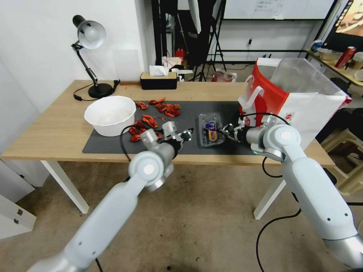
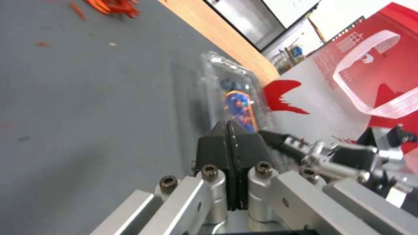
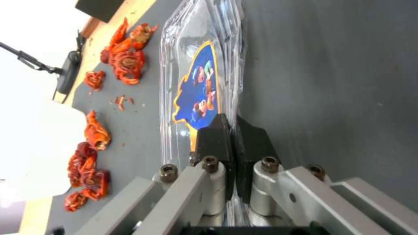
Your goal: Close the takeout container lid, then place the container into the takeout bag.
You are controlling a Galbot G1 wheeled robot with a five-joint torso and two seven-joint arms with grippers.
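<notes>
The takeout container (image 1: 210, 130) is held tilted just above the dark mat, its clear lid (image 3: 196, 75) with a blue and orange sticker folded down over the base. My right gripper (image 1: 225, 132) is at the container's right side, shut on the thin plastic rim (image 3: 229, 125). To the container's left, a short gap away, my left gripper (image 1: 188, 135) is shut with nothing between its fingers (image 2: 229, 129). The red and white takeout bag (image 1: 302, 98) stands open at the table's right end, just behind my right wrist, its white handle (image 2: 374, 75) facing the container.
A white bowl (image 1: 110, 114) sits at the mat's left end. Red crayfish shells (image 1: 159, 109) are scattered between it and the container. A desk lamp (image 1: 90, 37) and a tissue box (image 1: 159, 80) stand at the back of the table.
</notes>
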